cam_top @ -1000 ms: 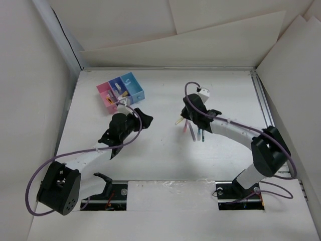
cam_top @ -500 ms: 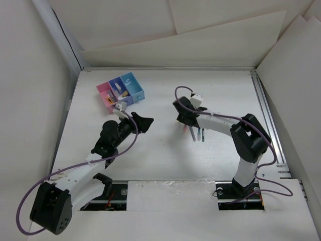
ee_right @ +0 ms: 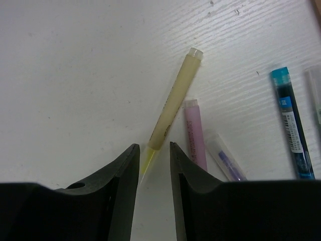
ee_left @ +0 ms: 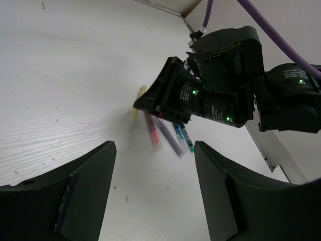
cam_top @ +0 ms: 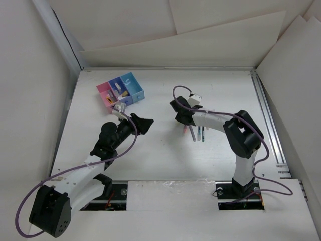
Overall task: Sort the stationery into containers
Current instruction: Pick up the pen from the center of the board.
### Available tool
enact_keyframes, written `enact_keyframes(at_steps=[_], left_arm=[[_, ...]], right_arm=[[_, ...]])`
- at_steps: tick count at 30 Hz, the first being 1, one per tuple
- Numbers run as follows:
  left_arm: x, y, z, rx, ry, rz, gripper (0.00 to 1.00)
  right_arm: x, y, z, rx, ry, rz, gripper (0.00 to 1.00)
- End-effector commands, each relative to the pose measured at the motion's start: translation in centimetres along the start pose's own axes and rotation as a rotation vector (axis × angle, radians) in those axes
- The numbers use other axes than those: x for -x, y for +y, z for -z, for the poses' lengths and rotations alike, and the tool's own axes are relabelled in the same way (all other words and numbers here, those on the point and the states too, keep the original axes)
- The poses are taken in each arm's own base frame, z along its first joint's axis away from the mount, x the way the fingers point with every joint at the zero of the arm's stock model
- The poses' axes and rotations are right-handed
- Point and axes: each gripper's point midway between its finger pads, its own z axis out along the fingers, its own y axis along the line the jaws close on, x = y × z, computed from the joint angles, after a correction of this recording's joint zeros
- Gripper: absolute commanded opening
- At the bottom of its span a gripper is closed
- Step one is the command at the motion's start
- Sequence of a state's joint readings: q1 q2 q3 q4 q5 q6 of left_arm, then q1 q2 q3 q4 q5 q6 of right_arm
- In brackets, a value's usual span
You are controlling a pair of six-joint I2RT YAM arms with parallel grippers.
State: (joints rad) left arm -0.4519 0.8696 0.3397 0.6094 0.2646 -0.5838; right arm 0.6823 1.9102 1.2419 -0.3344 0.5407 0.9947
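Three joined bins stand at the back left: pink (cam_top: 105, 95), dark blue (cam_top: 119, 89) and light blue (cam_top: 133, 85), with small items inside. Several pens lie side by side at mid-table (cam_top: 193, 133). In the right wrist view they are a yellow pen (ee_right: 173, 103), a pink pen (ee_right: 194, 134), a purple pen (ee_right: 226, 161) and a blue pen (ee_right: 293, 131). My right gripper (ee_right: 154, 148) is low over the table and narrowly open, its jaws on either side of the yellow pen's tip. My left gripper (ee_left: 155, 191) is open and empty, and faces the pens (ee_left: 168, 138) from the left.
The right gripper's body (ee_left: 215, 90) hangs over the pens in the left wrist view. White walls enclose the table, with a metal rail (cam_top: 266, 120) along the right side. Purple cables loop round both arms.
The right gripper has moved lower over the yellow pen while its arm folded in. The left arm's base has swung round; its gripper stays open, nearly in place.
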Motion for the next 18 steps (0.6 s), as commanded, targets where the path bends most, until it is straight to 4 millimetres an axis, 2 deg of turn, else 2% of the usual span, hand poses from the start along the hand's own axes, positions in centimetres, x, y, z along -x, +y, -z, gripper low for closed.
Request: enact_keyframes(at_steps=[1, 6, 8, 12, 18], left_arm=[[1.0, -1.2, 0.1, -0.049, -0.040, -0.020, 0.61], [1.4, -0.5, 0.1, -0.009, -0.060, -0.017, 0.61], [1.6, -0.4, 0.2, 0.001, -0.069, -0.007, 0.61], [2.1, -0.7, 0.4, -0.003, -0.090, -0.011, 0.61], [2.4, -0.3, 0.7, 0.023, -0.103, -0.009, 0.61]], right_arm=[[1.5, 0.9, 0.0, -0.001, -0.039, -0.040, 0.36], [1.2, 0.7, -0.4, -0.005, -0.022, -0.032, 0.34], [0.9, 0.8, -0.6, 0.000, -0.014, -0.032, 0.29], [1.2, 0.5, -0.8, -0.006, -0.016, -0.030, 0.28], [0.4, 0.8, -1.5, -0.002, 0.007, -0.024, 0.28]])
